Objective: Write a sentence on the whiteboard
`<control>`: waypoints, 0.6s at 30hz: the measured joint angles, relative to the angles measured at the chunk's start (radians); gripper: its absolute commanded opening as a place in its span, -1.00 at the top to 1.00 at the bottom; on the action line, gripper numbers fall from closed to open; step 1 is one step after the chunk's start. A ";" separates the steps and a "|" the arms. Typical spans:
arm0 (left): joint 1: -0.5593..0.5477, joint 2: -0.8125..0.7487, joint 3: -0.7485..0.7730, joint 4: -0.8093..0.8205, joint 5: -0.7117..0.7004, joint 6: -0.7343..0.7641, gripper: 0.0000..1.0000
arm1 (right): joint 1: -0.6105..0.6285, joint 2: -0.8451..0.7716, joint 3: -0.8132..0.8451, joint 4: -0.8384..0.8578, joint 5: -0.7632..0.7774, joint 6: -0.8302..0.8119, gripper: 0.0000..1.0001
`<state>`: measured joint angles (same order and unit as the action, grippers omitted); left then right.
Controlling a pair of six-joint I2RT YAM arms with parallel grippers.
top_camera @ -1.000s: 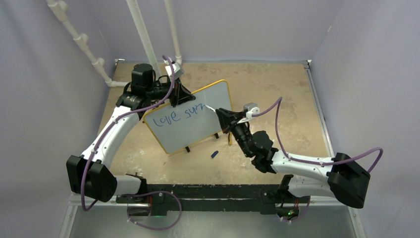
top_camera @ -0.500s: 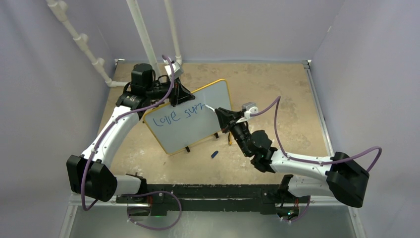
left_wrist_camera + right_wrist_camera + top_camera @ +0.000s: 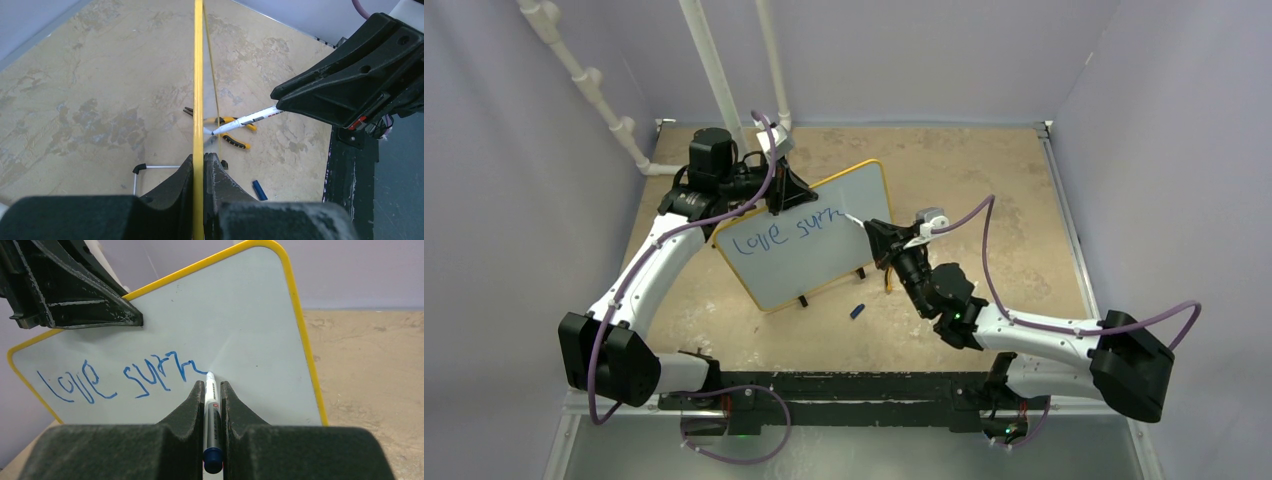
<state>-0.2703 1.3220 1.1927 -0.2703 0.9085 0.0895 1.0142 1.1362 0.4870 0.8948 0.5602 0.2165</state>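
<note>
The whiteboard (image 3: 824, 255), pale with a yellow frame, stands tilted on the table; it also shows in the right wrist view (image 3: 240, 325). My left gripper (image 3: 786, 192) is shut on its top edge, the yellow frame (image 3: 198, 75) between the jaws. My right gripper (image 3: 874, 232) is shut on a white marker with a blue end (image 3: 211, 415), its tip touching the board. The sentence (image 3: 120, 380) is blue writing, "love" and a part-written second word, in one line; it also shows in the top view (image 3: 784, 232).
Yellow-handled pliers (image 3: 227, 131) and a blue marker cap (image 3: 259, 190) lie on the table in front of the board. The cap also shows in the top view (image 3: 857, 311). White pipes (image 3: 714, 70) stand at the back left. Walls close in on three sides.
The marker tip has moved a little right, adding a short stroke to the second word. The left arm has not moved.
</note>
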 measured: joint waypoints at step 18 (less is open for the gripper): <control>0.002 0.001 0.000 0.001 -0.005 0.000 1.00 | 0.000 0.022 0.022 0.040 -0.002 -0.042 1.00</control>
<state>-0.2684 1.3231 1.1927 -0.2695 0.9039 0.0891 1.0142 1.1584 0.5091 0.9352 0.5583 0.1741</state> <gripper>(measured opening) 0.060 0.113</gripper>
